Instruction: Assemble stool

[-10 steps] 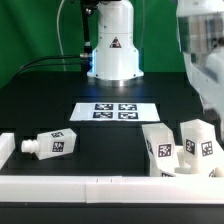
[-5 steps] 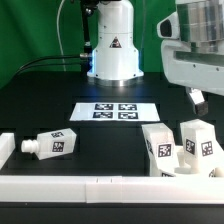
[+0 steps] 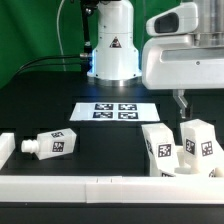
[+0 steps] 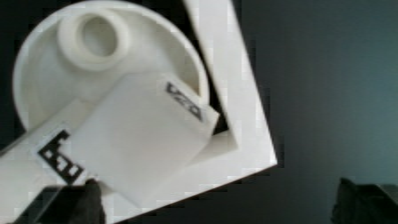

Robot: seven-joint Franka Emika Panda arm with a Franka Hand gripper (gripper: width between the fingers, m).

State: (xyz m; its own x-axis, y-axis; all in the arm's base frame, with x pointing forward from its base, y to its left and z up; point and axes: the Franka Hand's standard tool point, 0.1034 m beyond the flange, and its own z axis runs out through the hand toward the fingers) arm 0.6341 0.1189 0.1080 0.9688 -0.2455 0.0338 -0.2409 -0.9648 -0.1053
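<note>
Two white stool legs [image 3: 160, 148] [image 3: 198, 143] with square tags stand upright at the exterior view's right, against the front rail. A third leg [image 3: 52, 144] lies on its side at the left. My gripper [image 3: 198, 102] hangs above the two upright legs, and one finger [image 3: 181, 100] shows below the hand. In the wrist view the round seat disc [image 4: 80, 85] with a raised socket [image 4: 93, 35] lies under a tagged leg [image 4: 134, 130]. My gripper [image 4: 222, 205] is open above them, holding nothing. Its dark fingertips [image 4: 71, 205] stand far apart.
The marker board [image 3: 112, 110] lies mid-table before the robot base [image 3: 113, 45]. A long white rail [image 3: 100, 186] runs along the front edge, and a short white bracket [image 3: 5, 148] sits at the left. In the wrist view a rail [image 4: 240, 90] borders the seat.
The hand has turned above the upright legs. The jaws stay open. No part has moved.
</note>
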